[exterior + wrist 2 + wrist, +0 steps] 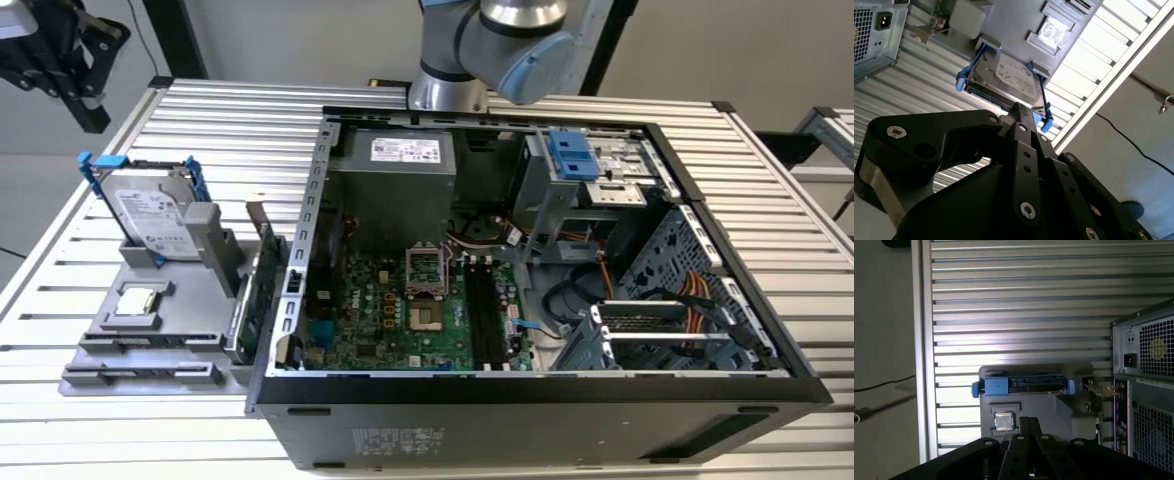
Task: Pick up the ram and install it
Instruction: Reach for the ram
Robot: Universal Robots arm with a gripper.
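Gripper (1030,421) is seen closed and empty above grey parts holder (1066,407), lower centre of first wrist view; best opened before the ram is approached.

1. The table (214,110) is silver, ribbed in even parallel slats.
2. The computer case (534,415) is black outside, and the motherboard (387,310) inside it is green (its long slots are black).
3. The hard drive (144,212) is silver with a white label, framed by a blue caddy.
4. The holder (147,325) under it is plain grey.
5. The gripper (1021,111) is matt black, dotted with silver screw heads.
6. The drive-bay latch (574,155) is bright blue, and the cables (697,300) are orange and yellow.
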